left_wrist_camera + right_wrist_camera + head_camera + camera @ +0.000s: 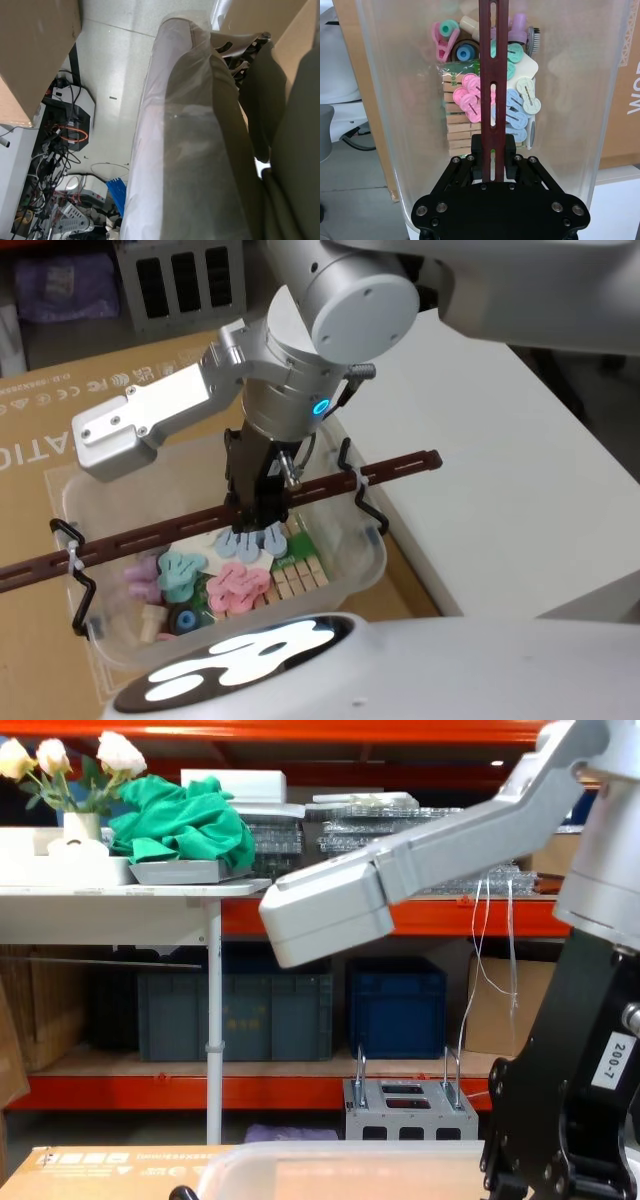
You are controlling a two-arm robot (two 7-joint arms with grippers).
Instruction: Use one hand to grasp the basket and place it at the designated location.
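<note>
The basket (372,562) is a translucent whitish tub resting on a flat cardboard box. A dark red-brown slotted handle strip (150,532) spans it, fixed to the rim by black wire hooks and white ties. My right gripper (258,520) reaches down over the tub's middle and is shut on this strip. In the right wrist view the black fingers (476,150) clamp the strip (492,60) from both sides, above coloured clips and wooden pegs lying inside the basket (395,100). In the chest view the basket's rim (330,1160) shows low down, beside the black right gripper body (560,1120).
A white table (500,470) stands close to the right of the basket. The cardboard box (60,410) stretches left and back. A small grey metal crate (405,1105) sits on the floor ahead, below shelving with blue crates (235,1015). The left wrist view faces floor and cables (65,125).
</note>
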